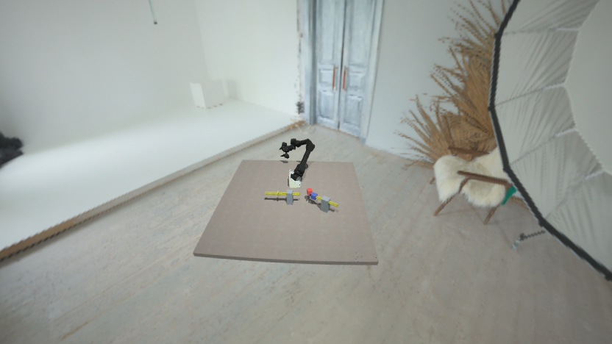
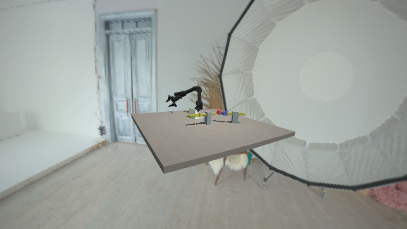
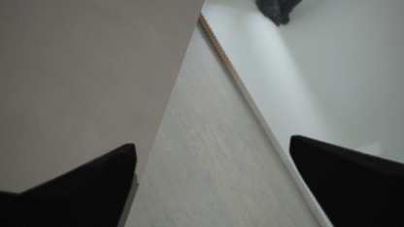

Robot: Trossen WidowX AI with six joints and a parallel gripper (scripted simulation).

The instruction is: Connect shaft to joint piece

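Presently, the fingers (image 1: pixel 282 152) (image 2: pixel 169 103) are being held wide apart and empty, away from the red joint piece (image 1: pixel 309 191) (image 2: pixel 218 112) beside the blue piece (image 1: pixel 313 196) (image 2: pixel 225 113) over the bench (image 1: pixel 274 231) (image 2: pixel 199 139), its turning apparently being awaited, with an approach and grasp being called for next.

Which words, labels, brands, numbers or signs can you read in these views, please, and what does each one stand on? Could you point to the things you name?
There are none that can be read.
The small dark specks near a corner of the table top (image 1: pixel 282 231) (image 2: pixel 182 139) (image 3: pixel 87 73) are too small to make out as anything.
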